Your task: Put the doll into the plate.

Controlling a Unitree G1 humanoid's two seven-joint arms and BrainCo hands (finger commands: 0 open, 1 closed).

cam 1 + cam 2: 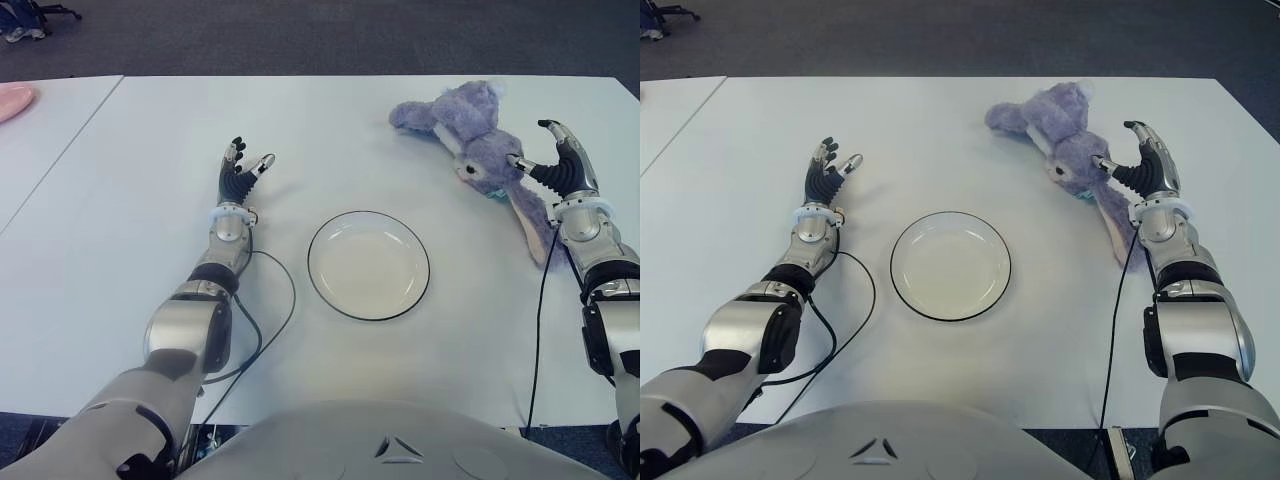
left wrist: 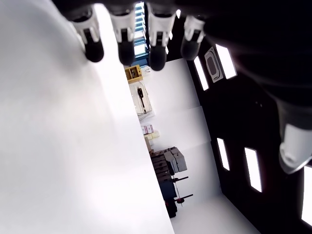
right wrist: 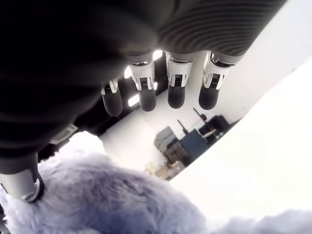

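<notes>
Over on the far left a pink object [image 1: 14,100] pokes in at the edge of a neighbouring white table [image 1: 40,150], set just beside the main white table [image 1: 330,130]. On the main table the robot's left hand [image 1: 240,172] shows to the left of the plate, fingers stretched out and apart with nothing in them; its wrist view has the four fingertips [image 2: 124,46] straight in a row above the bare tabletop. A thin black cable [image 1: 270,320] loops from that forearm across the table toward the near edge, passing close to the plate without touching it that I can make out. The plate [image 1: 322,285] sits in the middle, round, white with a dark rim, and holds nothing. Further right and toward the far side lies the doll [image 1: 470,135], a fluffy lavender rabbit sprawled on the tabletop, one long ear [image 1: 530,225] trailing toward the near side, well apart from the plate. The right hand [image 1: 555,165] is at the doll's right side, spread wide, its thumb [image 1: 522,165] against the plush head and the other fingers [image 3: 175,90] off to the right over bare table, not closed on it. Another black cable [image 1: 540,320] runs down alongside the right forearm.
</notes>
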